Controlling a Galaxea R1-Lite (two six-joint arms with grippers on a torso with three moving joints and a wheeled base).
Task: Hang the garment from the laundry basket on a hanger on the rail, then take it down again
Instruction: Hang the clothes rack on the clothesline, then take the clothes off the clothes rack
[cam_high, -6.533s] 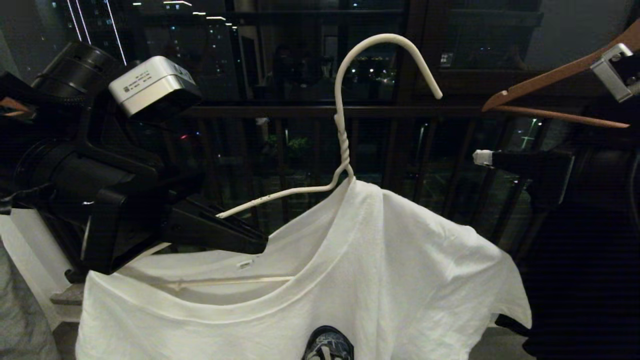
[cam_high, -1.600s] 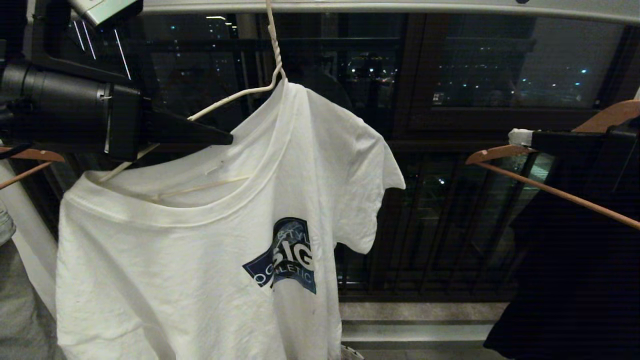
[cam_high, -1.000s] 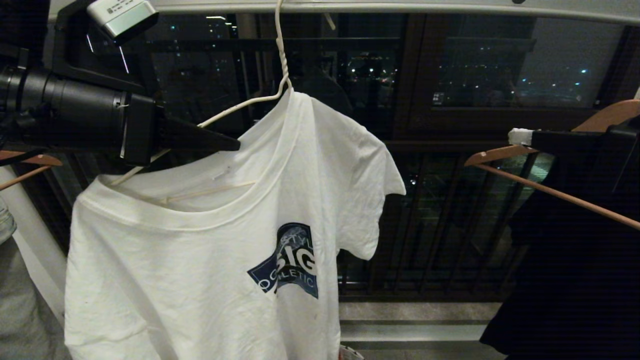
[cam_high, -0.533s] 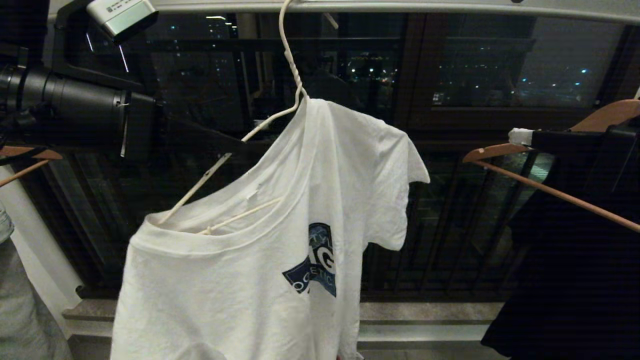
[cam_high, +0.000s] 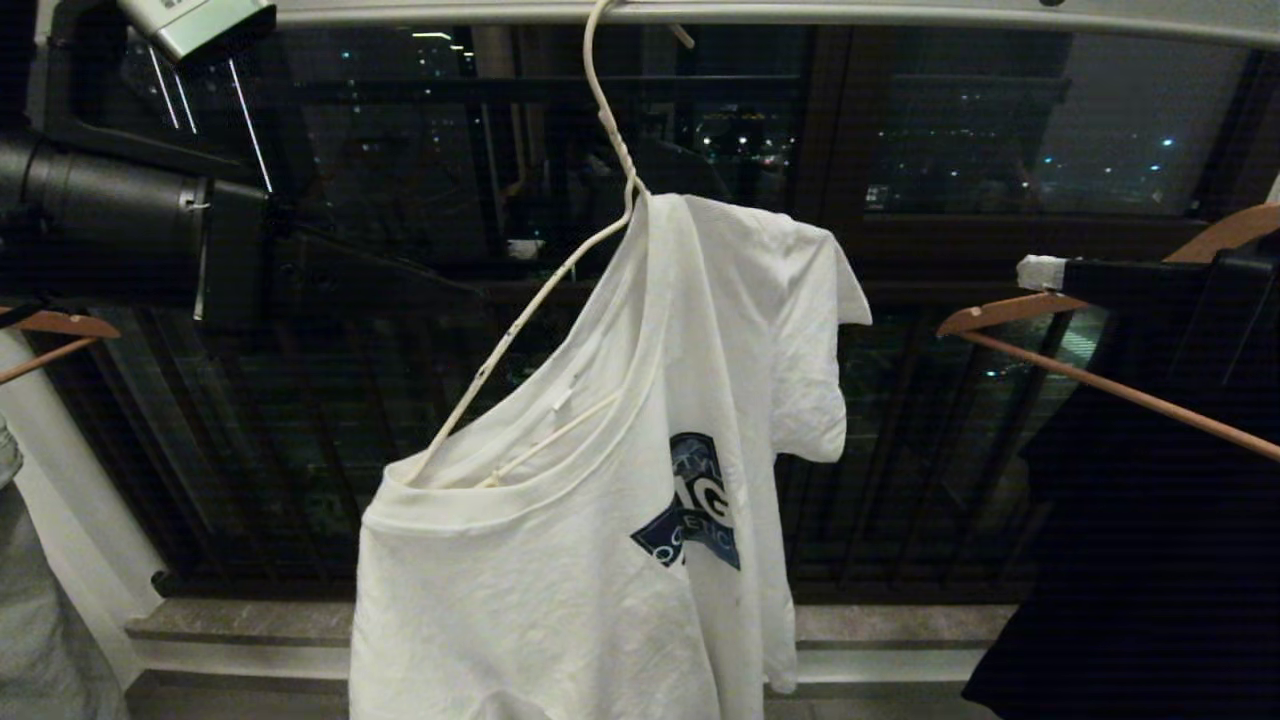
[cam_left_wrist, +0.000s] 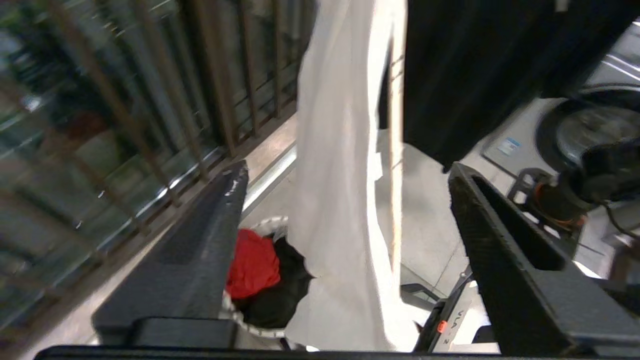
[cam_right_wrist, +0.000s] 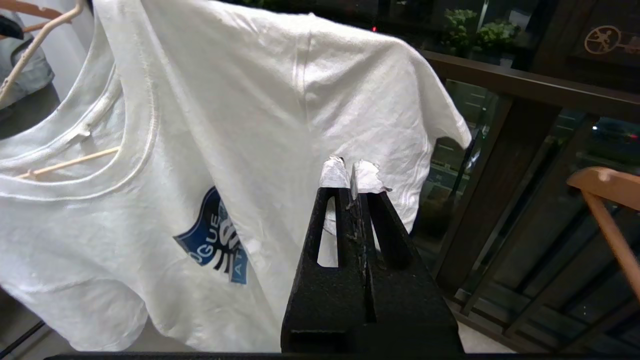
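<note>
From the head camera you see the white cotton T-shirt with the dark blue chest logo (cam_high: 600, 520) on the thin white wire hanger (cam_high: 560, 270), hooked over the pale grey metal rail (cam_high: 800, 14); since a second ago your left gripper (cam_high: 440, 290) has let go and the hanger has tilted steeply, sliding the shirt rightward. Your left wrist camera shows its jaws spread wide, the shirt (cam_left_wrist: 345, 150) beyond them above the small round laundry basket (cam_left_wrist: 272, 222). Your right wrist camera shows the right gripper (cam_right_wrist: 351, 175) pressed together, empty, near the shirt's sleeve.

A white cotton T-shirt (cam_high: 600, 560) with a dark blue chest logo hangs on a thin white wire hanger (cam_high: 540, 300); beside it, brown wooden hangers (cam_high: 1090, 375).
</note>
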